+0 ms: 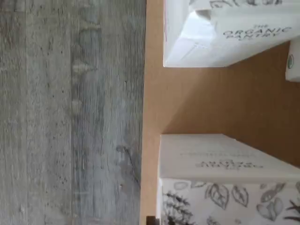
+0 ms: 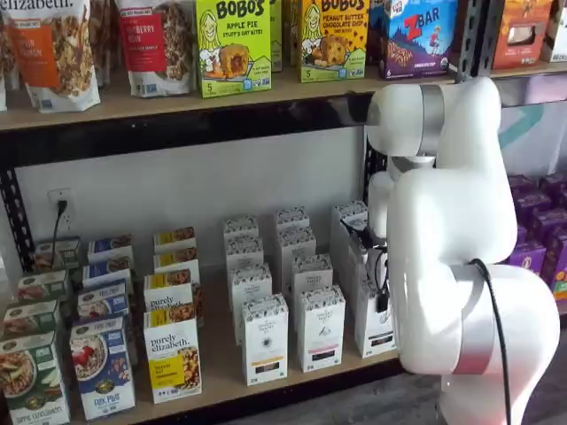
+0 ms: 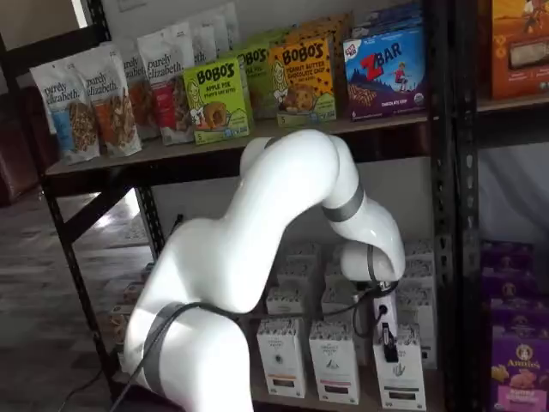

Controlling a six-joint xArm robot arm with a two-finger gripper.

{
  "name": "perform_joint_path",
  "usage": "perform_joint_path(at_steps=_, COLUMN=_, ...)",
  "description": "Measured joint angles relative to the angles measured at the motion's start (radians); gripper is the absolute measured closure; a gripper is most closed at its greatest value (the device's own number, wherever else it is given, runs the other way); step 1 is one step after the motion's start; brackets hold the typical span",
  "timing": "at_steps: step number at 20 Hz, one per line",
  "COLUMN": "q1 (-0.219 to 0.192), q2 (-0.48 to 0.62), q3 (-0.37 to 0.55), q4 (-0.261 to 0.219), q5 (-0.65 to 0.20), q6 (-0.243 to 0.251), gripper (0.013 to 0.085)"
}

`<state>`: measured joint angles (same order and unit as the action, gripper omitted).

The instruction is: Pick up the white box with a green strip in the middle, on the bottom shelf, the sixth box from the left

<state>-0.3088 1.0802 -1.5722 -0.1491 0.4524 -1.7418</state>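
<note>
**Shelf views.** The white arm [image 2: 452, 221] stands between the cameras and the rack and reaches down to the bottom shelf [image 2: 221, 372], a tan board in a black frame. The end effector [image 3: 388, 335] shows in both shelf views as black fingers [image 2: 379, 288] hanging under the white wrist. It is clenched on the top of the white box [image 2: 374, 329], with no gap visible between the fingers. The white box [image 3: 401, 378] stands upright on the board at the front of its column. It is a tall narrow carton with a dark speckled band at the top and a dark strip near the base. Like cartons [image 2: 265, 341] stand in columns just beside it. Shorter "purely elizabeth" boxes [image 2: 173, 354] with yellow labels stand nearer the rack's far end. A black cable [image 2: 496, 328] runs along the arm's lower link.

**Upper shelf.** Bobo's boxes [image 2: 232, 44], a Z Bar box [image 2: 416, 35] and granola bags [image 2: 53, 49] stand in a row. Purple boxes [image 2: 540, 221] fill the neighbouring bay.

**Wrist view.** The picture is turned on its side. It shows the tan board [image 1: 211, 98] meeting the grey plank floor [image 1: 70, 112]. Two white cartons with leaf drawings stand on the board with bare board between them. One of them [image 1: 234, 33] reads "THE ORGANIC PANTRY". Only a black fingertip shows here, at the bottom edge.
</note>
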Motion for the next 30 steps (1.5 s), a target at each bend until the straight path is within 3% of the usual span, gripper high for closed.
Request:
perform_joint_path(at_steps=2, q1=0.001, q2=-0.003, q3=0.004, q4=-0.002, q5=0.000, q6=0.003, gripper=0.0450)
perform_joint_path(at_steps=5, q1=0.001, q2=-0.013, q3=0.023, q4=-0.054, q5=-0.018, q6=0.049, gripper=0.0450)
perform_joint_path(at_steps=11, q1=0.000, q2=-0.061, q3=0.104, q4=-0.081, q5=-0.059, q6=0.076, gripper=0.0450)
perform_joint_path(at_steps=16, q1=0.008, q2=-0.184, q3=0.274, q4=-0.093, q5=-0.094, q6=0.098, gripper=0.0450)
perform_joint_path(at_steps=20, q1=0.021, q2=-0.314, q3=0.427, q4=-0.037, q5=-0.112, q6=0.061, gripper=0.0450)
perform_joint_path(at_steps=28, q1=0.022, q2=-0.607, q3=0.750, q4=-0.160, q5=-0.176, q6=0.181, gripper=0.0450)
perform_joint_path(at_steps=30, q1=0.025, q2=-0.671, q3=0.814, q4=-0.160, q5=-0.179, q6=0.183, gripper=0.0450)
